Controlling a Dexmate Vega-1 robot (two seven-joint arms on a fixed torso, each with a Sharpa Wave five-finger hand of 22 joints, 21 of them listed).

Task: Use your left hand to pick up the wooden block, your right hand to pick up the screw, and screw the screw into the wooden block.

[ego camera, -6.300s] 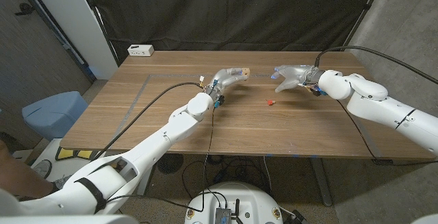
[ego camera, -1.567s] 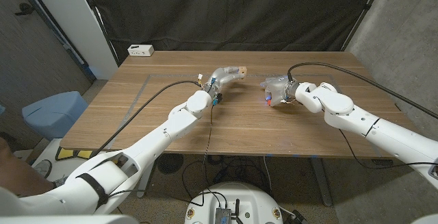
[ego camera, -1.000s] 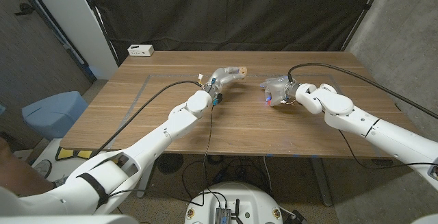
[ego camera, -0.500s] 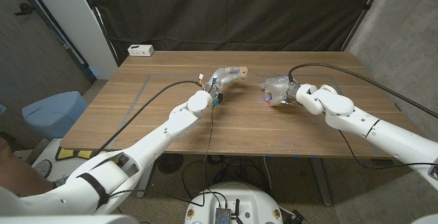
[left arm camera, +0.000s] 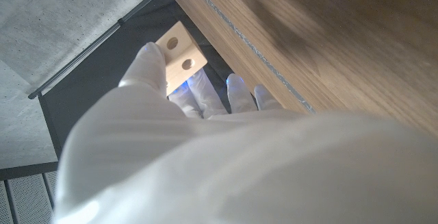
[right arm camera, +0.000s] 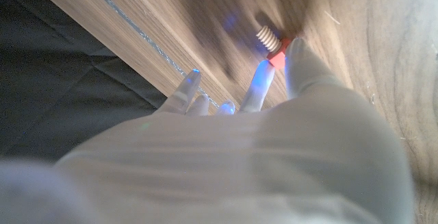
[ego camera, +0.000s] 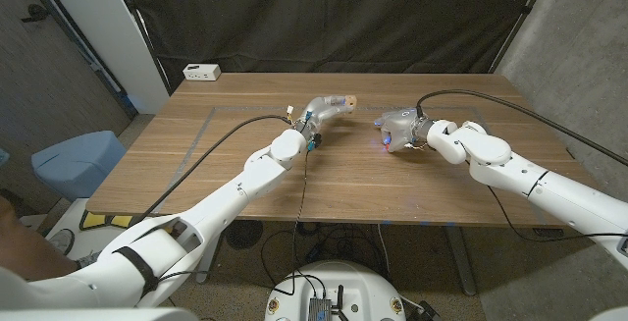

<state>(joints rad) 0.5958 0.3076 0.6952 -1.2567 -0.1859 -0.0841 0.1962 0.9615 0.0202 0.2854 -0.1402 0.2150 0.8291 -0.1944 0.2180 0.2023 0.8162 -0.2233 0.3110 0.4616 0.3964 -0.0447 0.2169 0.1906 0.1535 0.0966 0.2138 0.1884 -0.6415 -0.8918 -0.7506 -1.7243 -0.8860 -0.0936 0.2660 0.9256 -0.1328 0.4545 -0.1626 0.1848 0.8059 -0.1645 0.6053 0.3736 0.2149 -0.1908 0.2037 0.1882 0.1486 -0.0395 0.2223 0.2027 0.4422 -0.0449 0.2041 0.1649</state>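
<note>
Right hand (ego camera: 397,130) sits over the middle of the wooden table (ego camera: 235,174), and the right wrist view shows the grip still forming: the screw (right arm camera: 274,47), red head and pale threaded shank, is not held yet, the thumb and a fingertip just closing around it, its shank pointing out over the wood, while the other fingers (right arm camera: 186,90) fan out beside it. A little farther up the table, the left hand (ego camera: 324,108) has the wooden block (ego camera: 346,101) held up at its fingertips; in the left wrist view the block (left arm camera: 179,58) shows a pale face with two round holes, gripped between the thumb and the fingers, clear of the tabletop. Block and screw are near each other but not touching, a gap of bare wood between the two hands. Against 6.3 seconds back: the screw then lay loose on the table between the hands and the right hand was out toward the right; now that hand has come in toward the centre with its fingers closing around the screw. The left hand has stayed holding the block in about the same place. At the far left corner rests a white power strip (ego camera: 201,71).
</note>
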